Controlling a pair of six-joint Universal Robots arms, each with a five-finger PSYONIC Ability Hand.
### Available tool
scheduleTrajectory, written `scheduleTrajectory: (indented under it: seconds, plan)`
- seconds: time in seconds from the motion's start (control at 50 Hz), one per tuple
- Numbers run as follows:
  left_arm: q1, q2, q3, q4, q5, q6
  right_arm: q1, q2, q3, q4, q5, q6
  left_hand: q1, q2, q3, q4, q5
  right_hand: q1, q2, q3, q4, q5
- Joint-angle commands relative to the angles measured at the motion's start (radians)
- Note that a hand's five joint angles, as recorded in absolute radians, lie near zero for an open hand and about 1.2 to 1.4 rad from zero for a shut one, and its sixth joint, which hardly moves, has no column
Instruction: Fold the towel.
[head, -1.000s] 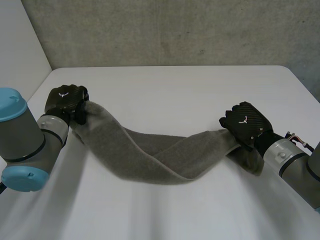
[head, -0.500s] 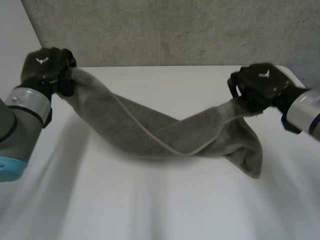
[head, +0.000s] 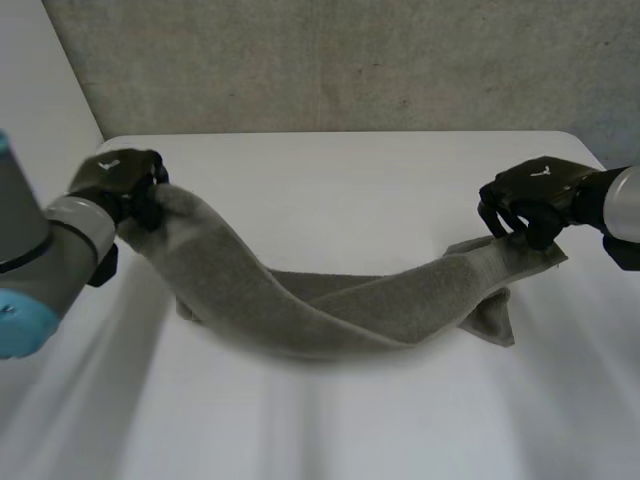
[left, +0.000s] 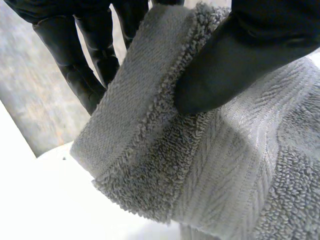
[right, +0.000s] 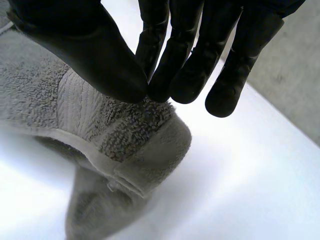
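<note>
My left robot hand (head: 115, 180) is over the left side of the worktop (head: 330, 180) and my right robot hand (head: 530, 192) is over the right side. The towel (head: 320, 305) stretches between them, one end pinched in each. Its twisted middle sags onto the worktop, nearer me than either hand. A loose flap lies beneath my right robot hand. The wall (head: 350, 60) stands behind.

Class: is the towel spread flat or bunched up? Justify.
Bunched: the towel sags in a twisted band between left hand and right hand, each pinching one end.
</note>
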Motion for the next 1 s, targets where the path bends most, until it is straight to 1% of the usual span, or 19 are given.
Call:
scheduleTrajectory:
  seconds: [0.02, 0.04, 0.06, 0.08, 0.1, 0.14, 0.16, 0.2, 0.28, 0.42, 0.52, 0.58, 0.7, 0.8, 0.84, 0.86, 0.9, 0.92, 1.0]
  plan:
    - [-0.011, -0.114, 0.213, -0.004, 0.004, 0.034, 0.053, 0.110, -0.177, -0.188, 0.060, 0.116, -0.028, -0.115, -0.151, -0.130, -0.272, 0.073, 0.054, 0.047, 0.052, 0.061]
    - [-0.015, -0.110, 0.256, 0.022, 0.002, 0.031, 0.075, 0.106, -0.188, -0.293, 0.076, 0.164, -0.028, -0.115, -0.151, -0.130, -0.272, 0.073, 0.054, 0.047, 0.052, 0.061]
    - [-0.015, -0.110, 0.256, 0.022, 0.002, 0.031, 0.075, 0.106, -0.188, -0.294, 0.076, 0.164, -0.028, -0.115, -0.151, -0.130, -0.272, 0.073, 0.054, 0.047, 0.052, 0.061]
    - [-0.021, -0.101, 0.288, 0.072, 0.001, 0.025, 0.092, 0.098, -0.188, -0.416, 0.094, 0.211, -0.028, -0.115, -0.151, -0.130, -0.272, 0.073, 0.054, 0.047, 0.052, 0.061]
    - [-0.021, -0.101, 0.288, 0.073, 0.001, 0.025, 0.092, 0.098, -0.188, -0.417, 0.094, 0.212, -0.028, -0.115, -0.151, -0.130, -0.272, 0.073, 0.054, 0.047, 0.052, 0.061]
    - [-0.031, -0.046, 0.299, 0.239, -0.004, 0.007, 0.104, 0.029, -0.134, -0.699, 0.157, 0.307, -0.028, -0.115, -0.151, -0.130, -0.272, 0.073, 0.054, 0.047, 0.052, 0.061]
    - [-0.031, -0.046, 0.299, 0.240, -0.004, 0.007, 0.104, 0.029, -0.133, -0.701, 0.157, 0.307, -0.028, -0.115, -0.151, -0.130, -0.272, 0.073, 0.054, 0.047, 0.052, 0.061]
    - [-0.030, 0.030, 0.270, 0.419, -0.013, -0.041, 0.107, -0.098, -0.034, -0.931, 0.229, 0.386, -0.028, -0.115, -0.151, -0.130, -0.272, 0.073, 0.054, 0.047, 0.052, 0.061]
    - [-0.027, 0.075, 0.252, 0.481, -0.019, -0.102, 0.095, -0.186, 0.038, -1.036, 0.257, 0.439, -0.028, -0.115, -0.151, -0.130, -0.272, 0.073, 0.054, 0.047, 0.052, 0.061]
    - [0.012, 0.095, 0.201, 0.442, -0.015, -0.180, 0.092, -0.204, 0.063, -0.956, 0.218, 0.462, -0.028, -0.115, -0.151, -0.130, -0.272, 0.073, 0.054, 0.047, 0.052, 0.061]
    - [0.048, 0.081, 0.034, 0.401, 0.001, -0.184, 0.093, -0.183, 0.095, -0.750, 0.099, 0.453, -0.028, -0.115, -0.151, -0.130, -0.272, 0.073, 0.054, 0.047, 0.052, 0.061]
    - [0.054, 0.065, -0.067, 0.409, 0.027, -0.174, 0.095, -0.158, 0.173, -0.698, 0.050, 0.434, -0.028, -0.115, -0.151, -0.130, -0.272, 0.073, 0.054, 0.047, 0.052, 0.061]
    - [0.059, -0.031, -0.161, 0.424, 0.070, -0.168, 0.106, -0.122, 0.309, -0.699, 0.036, 0.341, -0.028, -0.115, -0.151, -0.130, -0.272, 0.073, 0.054, 0.047, 0.052, 0.061]
    - [0.059, -0.098, -0.187, 0.413, 0.084, -0.101, 0.124, -0.059, 0.398, -0.692, 0.045, 0.224, -0.057, -0.144, -0.180, -0.159, -0.301, 0.073, 0.054, 0.047, 0.052, 0.061]
    - [0.064, -0.113, -0.204, 0.387, 0.084, 0.003, 0.116, -0.034, 0.436, -0.689, 0.047, 0.183, -0.162, -0.249, -0.285, -0.264, -0.406, 0.073, 0.054, 0.047, 0.052, 0.061]
    - [0.064, -0.114, -0.204, 0.387, 0.084, 0.004, 0.116, -0.034, 0.436, -0.689, 0.047, 0.183, -0.163, -0.250, -0.286, -0.265, -0.407, 0.073, 0.054, 0.047, 0.052, 0.061]
    - [0.077, -0.107, -0.230, 0.372, 0.088, 0.106, 0.113, -0.031, 0.465, -0.687, 0.045, 0.174, -0.460, -0.548, -0.584, -0.563, -0.705, 0.073, 0.054, 0.047, 0.052, 0.061]
    - [0.078, -0.107, -0.230, 0.372, 0.088, 0.106, 0.113, -0.031, 0.465, -0.687, 0.045, 0.174, -0.462, -0.549, -0.585, -0.564, -0.706, 0.073, 0.054, 0.047, 0.052, 0.061]
    - [0.094, -0.062, -0.267, 0.367, 0.094, 0.201, 0.113, -0.033, 0.490, -0.687, 0.040, 0.170, -0.752, -0.839, -0.876, -0.854, -0.996, 0.073, 0.054, 0.047, 0.052, 0.061]
